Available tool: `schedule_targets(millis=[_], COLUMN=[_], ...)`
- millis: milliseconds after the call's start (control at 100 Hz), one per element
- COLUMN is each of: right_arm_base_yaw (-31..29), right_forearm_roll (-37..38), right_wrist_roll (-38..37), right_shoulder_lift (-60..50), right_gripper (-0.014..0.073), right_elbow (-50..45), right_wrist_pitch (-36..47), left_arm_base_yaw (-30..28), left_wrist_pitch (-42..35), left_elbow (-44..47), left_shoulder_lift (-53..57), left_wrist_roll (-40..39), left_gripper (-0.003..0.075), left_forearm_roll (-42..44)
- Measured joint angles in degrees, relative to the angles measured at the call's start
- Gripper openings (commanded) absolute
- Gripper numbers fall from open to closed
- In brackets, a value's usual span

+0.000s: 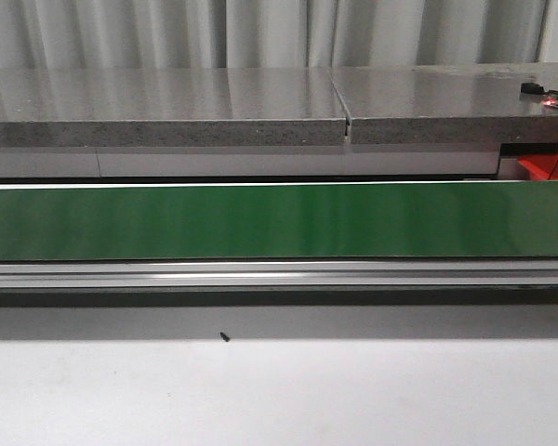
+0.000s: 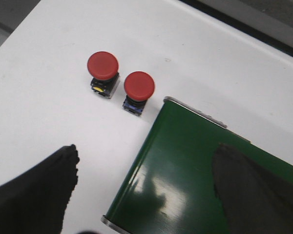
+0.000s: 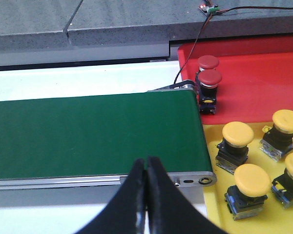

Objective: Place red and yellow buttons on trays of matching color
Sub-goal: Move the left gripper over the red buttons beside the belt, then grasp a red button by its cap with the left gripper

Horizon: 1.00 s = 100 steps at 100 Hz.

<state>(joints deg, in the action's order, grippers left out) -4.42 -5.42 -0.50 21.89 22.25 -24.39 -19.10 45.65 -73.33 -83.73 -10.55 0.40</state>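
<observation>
Two red buttons [image 2: 103, 66] [image 2: 138, 86] stand side by side on the white table in the left wrist view, just off the end of the green belt [image 2: 195, 170]. My left gripper [image 2: 151, 187] is open above the belt's end and the table, holding nothing. In the right wrist view the red tray [image 3: 263, 83] holds two red buttons [image 3: 208, 62] [image 3: 210, 78], and the yellow tray [image 3: 278, 214] nearer me holds several yellow buttons [image 3: 238, 134] [image 3: 252, 180] [image 3: 287, 120]. My right gripper [image 3: 146, 168] is shut and empty over the belt's near rail.
The green belt [image 1: 279, 221] runs across the whole front view, with an aluminium rail [image 1: 279, 274] before it and a grey stone ledge [image 1: 260, 107] behind. A small circuit board with wires [image 3: 210, 9] sits on that ledge above the red tray [image 1: 544, 167].
</observation>
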Motion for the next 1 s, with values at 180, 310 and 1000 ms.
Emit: schedule_targets(millis=[180, 310, 1000], right_arm_base_yaw=[0.0, 0.0, 0.0], right_forearm_roll=[0.0, 0.0, 0.0], right_wrist_roll=[0.0, 0.0, 0.0], right_shoulder_lift=[0.0, 0.0, 0.0], right_gripper=[-0.0066, -0.0066, -0.0066], right_elbow=[0.0, 0.0, 0.0], right_wrist_pitch=[0.0, 0.0, 0.0], left_arm_base_yaw=[-4.1, -6.0, -7.1], left_wrist_pitch=[3.8, 6.3, 3.5], left_elbow=[-7.3, -12.4, -24.1], left_shoulder_lift=[-8.5, -14.8, -33.7], left_wrist_roll=[-2.0, -2.8, -10.4], left_gripper=[0.0545, 0.0545, 0.0545], left_forearm_roll=[-0.7, -3.4, -9.2])
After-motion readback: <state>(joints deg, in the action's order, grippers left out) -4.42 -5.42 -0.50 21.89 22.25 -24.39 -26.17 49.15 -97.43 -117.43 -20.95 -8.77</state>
